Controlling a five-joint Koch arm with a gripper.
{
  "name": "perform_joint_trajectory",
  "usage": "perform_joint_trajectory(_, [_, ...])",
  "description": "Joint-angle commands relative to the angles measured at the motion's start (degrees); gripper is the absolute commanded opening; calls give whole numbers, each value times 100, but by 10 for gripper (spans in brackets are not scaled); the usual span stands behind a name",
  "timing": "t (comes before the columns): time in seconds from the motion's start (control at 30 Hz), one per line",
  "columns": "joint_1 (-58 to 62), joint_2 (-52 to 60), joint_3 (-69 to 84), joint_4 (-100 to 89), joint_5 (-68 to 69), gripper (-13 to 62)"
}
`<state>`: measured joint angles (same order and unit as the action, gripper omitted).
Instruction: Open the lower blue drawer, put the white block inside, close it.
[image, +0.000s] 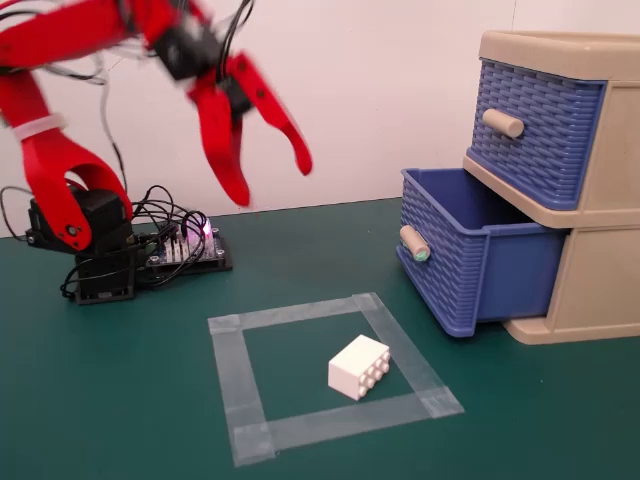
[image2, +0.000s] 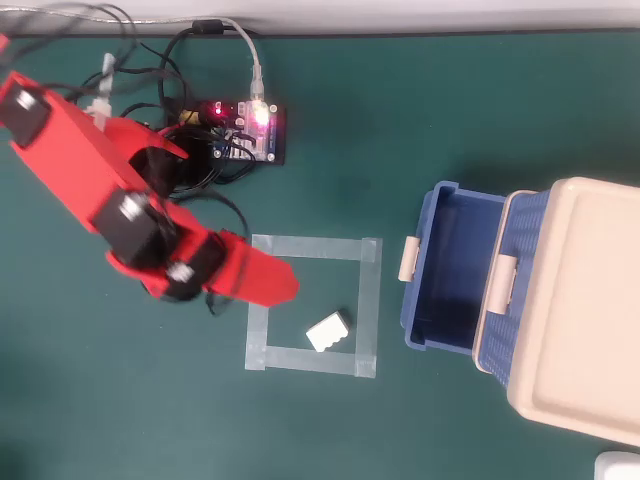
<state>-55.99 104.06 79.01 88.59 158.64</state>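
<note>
- The gripper (image: 272, 182) hangs high at about 10 o'clock in the fixed view, its two red fingers spread apart with nothing between them. It is blurred, so I judge it is moving, and a fast descent could overshoot the grasp.
- The control board (image: 188, 247), with its loose wires, sits at the arm's base, near 9 o'clock. A low sweep of the arm could snag those wires.
- The tape square (image: 230, 385) marks the green table (image: 120, 400) at about 6 o'clock. The white block (image: 359, 366) lies inside it, toward its 4 o'clock corner, studs facing sideways and the body skewed to the tape lines.
- In the overhead view the gripper (image2: 285, 285) sits at 10 o'clock from the white block (image2: 328, 331), apart from it. If the fingers close without turning to match the skew, they could pinch a corner and squirt the block out.
- The lower blue drawer (image: 470, 255) stands pulled out at 3 o'clock, empty as far as the overhead view shows. A low carry could knock the block against its front wall or green-tipped knob (image: 414, 244).
- The upper blue drawer (image: 540, 130) is shut and overhangs the rear of the open one. A release too far back could strike it, and a hard closing push could shift the beige cabinet (image: 600, 290).
</note>
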Motion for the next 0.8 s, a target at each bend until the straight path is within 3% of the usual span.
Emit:
perform_joint_trajectory(0.0, [264,-1046,-905,677,615,339])
perform_joint_trajectory(0.13, [712,-2733,-2347,712,1863,338])
perform_joint_trajectory(0.27, [1046,-3604,-2962,642,2180,338])
perform_joint_trajectory(0.77, [993,-5019,-3331,-413,2470,338])
